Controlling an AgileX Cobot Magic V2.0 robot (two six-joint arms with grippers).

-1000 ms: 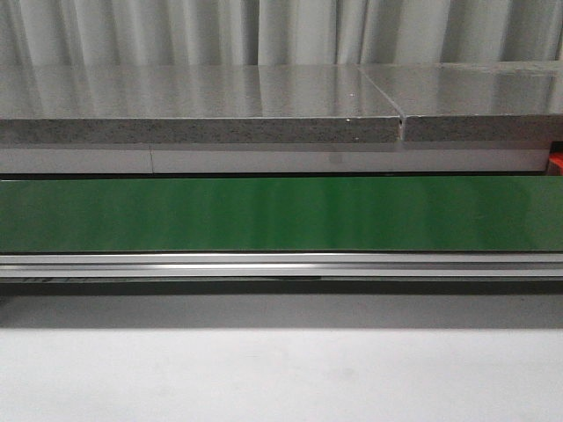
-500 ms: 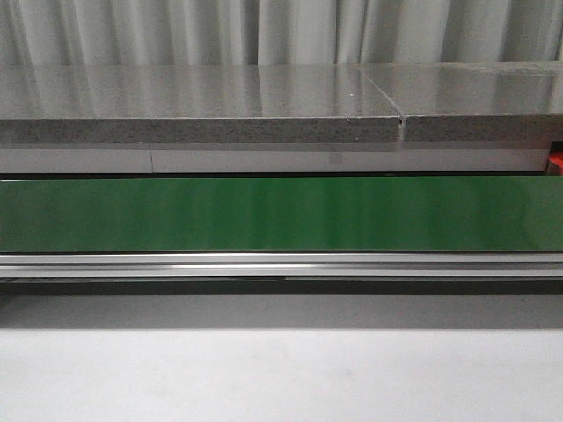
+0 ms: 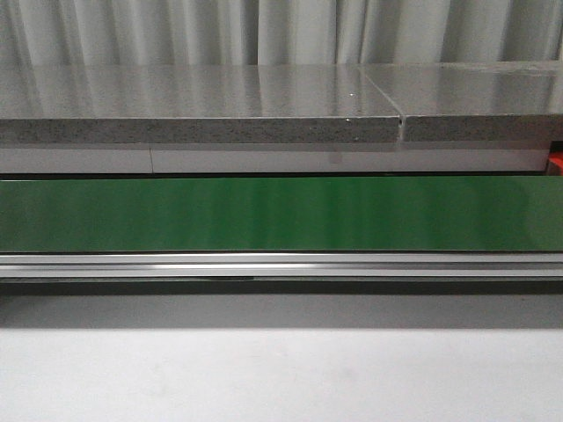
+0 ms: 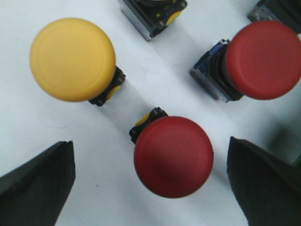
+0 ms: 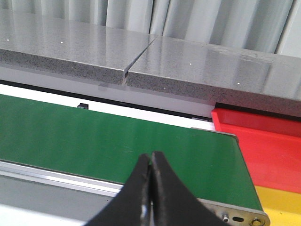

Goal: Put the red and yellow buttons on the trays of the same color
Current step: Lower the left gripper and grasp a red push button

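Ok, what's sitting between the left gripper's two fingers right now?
In the left wrist view, the left gripper is open, and a red button sits between its fingers, nothing touching it. A yellow button and a second red button lie beyond.

You are looking at frames with no readable text, label, brand, number or sign in any view. The caps of the red button [image 4: 173, 157] and the yellow button [image 4: 73, 59] are showing plain, and the green conveyor belt [image 3: 281, 214] and red tray [image 5: 263, 146] are carrying no markings.
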